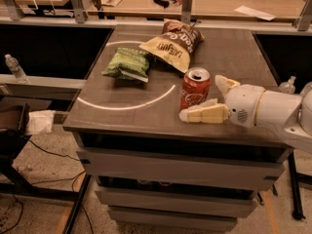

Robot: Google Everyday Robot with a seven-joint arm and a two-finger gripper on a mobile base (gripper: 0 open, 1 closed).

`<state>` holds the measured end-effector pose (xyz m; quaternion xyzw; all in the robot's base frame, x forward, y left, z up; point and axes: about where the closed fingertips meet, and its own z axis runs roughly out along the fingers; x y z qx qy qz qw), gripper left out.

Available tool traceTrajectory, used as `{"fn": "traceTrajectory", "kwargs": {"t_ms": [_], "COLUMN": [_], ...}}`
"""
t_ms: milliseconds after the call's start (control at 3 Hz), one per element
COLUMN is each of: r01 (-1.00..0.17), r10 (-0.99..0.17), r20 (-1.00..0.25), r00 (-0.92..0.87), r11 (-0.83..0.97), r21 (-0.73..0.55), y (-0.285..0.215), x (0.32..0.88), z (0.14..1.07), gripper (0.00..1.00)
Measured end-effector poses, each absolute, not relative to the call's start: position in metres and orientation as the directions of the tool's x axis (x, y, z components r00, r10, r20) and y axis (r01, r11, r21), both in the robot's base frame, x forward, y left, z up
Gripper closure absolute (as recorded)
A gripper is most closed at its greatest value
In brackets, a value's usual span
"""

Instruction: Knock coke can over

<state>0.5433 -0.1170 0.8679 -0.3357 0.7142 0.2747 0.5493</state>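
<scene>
Three items rest on the dark table (239,52): the coke can (195,88), a green chip bag (127,64) and a yellow-brown chip bag (173,45).

Coke can: upright, silver top with pull tab visible, standing near the table's near edge, right of centre. It sits just right of the end of a pale curved line (122,105) marked on the tabletop. It stands apart from both bags.

Green chip bag: lying flat, left of and farther back than the can. Yellow-brown chip bag: lying flat at the far centre, its near-left corner overlapping the green bag.

Gripper (199,96): enters from the right at can height, mounted on a white arm (273,108). Jaws are spread wide. The near finger (207,114) extends leftward along the can's base, touching or just beside it; which one cannot be told. The far finger (225,84) lies just right of the can. Nothing is clamped.

A water bottle (15,68) stands on a ledge at far left.
</scene>
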Motion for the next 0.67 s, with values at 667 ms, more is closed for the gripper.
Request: {"fn": "traceTrajectory", "kwargs": {"t_ms": [667], "r01": [-0.791], "r10": [-0.148], "r20": [-0.975], "r00": [-0.165], "r11": [0.61], "r21": [0.041], "y": [-0.0972], "x": [0.5611], "z": [0.8747], "gripper": [0.17]}}
